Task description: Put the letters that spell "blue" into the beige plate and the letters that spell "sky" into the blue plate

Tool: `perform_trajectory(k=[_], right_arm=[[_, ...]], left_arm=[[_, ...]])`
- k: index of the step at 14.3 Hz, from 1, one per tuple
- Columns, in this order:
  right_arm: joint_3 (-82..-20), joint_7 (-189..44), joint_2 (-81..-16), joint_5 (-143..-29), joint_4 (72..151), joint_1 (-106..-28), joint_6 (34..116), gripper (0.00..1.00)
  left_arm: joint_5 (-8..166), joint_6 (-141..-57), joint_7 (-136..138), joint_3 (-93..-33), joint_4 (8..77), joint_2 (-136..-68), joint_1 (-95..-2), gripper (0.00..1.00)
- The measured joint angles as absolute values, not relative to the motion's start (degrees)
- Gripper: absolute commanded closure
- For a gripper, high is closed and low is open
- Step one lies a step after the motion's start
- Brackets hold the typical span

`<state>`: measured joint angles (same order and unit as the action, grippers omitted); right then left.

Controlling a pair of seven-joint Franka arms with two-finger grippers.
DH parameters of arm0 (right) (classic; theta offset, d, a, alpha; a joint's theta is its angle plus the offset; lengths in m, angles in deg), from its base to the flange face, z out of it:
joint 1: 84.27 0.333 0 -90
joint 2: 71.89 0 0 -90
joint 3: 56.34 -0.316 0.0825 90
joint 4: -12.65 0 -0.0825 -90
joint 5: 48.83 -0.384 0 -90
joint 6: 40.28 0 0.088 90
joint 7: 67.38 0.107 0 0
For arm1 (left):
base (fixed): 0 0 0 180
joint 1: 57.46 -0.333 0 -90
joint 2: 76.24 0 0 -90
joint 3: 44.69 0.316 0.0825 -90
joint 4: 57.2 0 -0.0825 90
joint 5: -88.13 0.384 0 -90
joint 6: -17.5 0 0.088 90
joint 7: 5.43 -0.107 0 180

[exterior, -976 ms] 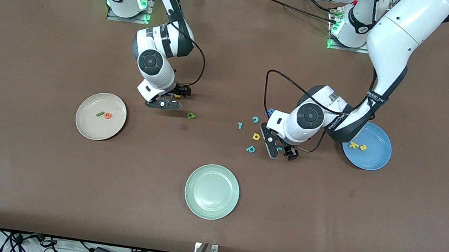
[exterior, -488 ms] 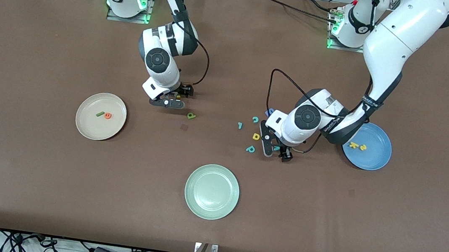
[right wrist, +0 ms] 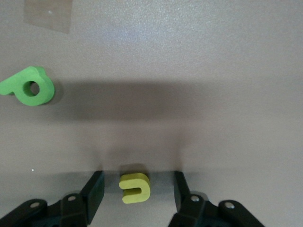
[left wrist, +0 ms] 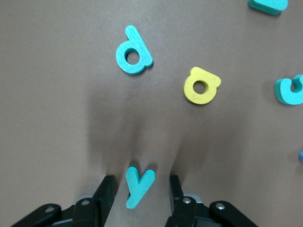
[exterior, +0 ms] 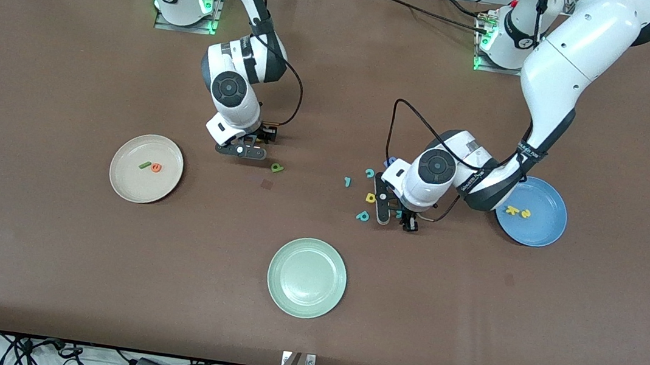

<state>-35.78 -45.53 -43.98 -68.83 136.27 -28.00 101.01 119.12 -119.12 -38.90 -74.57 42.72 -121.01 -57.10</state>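
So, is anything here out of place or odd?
Nothing is damaged or spilled. The beige plate holds only the dark green "l" and orange "e". The left gripper brackets the teal "y" and the right gripper the yellow "u", fingers not touching either letter.

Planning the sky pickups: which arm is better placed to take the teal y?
Left. The left pincer is down at the table with the teal y between its fingers, not yet touching it. The right pincer straddles the yellow u.
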Motion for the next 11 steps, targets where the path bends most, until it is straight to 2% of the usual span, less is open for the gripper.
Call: perform_trajectory(k=[1, 2, 3, 8, 11], right_arm=[[-35.8, -45.1, -44.1, -68.8, 136.2, -27.9, 101.0, 0.75], [-35.8, -44.6, -44.3, -68.8, 136.2, -27.8, 101.0, 0.82], [-35.8, -44.3, -44.4, -68.9, 136.2, -27.7, 101.0, 0.85], [-35.8, -43.6, -44.4, -68.9, 136.2, -27.6, 101.0, 0.86], [-34.0, -43.8, -45.1, -68.8, 135.5, -27.6, 101.2, 0.86]], left_arm=[[119.1, -119.3, -38.9, -74.6, 42.7, -121.0, -57.1, 0.74], [119.1, -119.4, -38.9, -74.7, 42.6, -121.0, -57.1, 0.87], [119.1, -119.4, -38.9, -74.7, 42.5, -121.0, -57.1, 0.94], [119.1, -119.3, -38.9, -74.6, 42.1, -121.0, -57.3, 0.96], [119.1, -114.3, -38.9, -74.7, 40.7, -120.1, -58.3, 0.98]])
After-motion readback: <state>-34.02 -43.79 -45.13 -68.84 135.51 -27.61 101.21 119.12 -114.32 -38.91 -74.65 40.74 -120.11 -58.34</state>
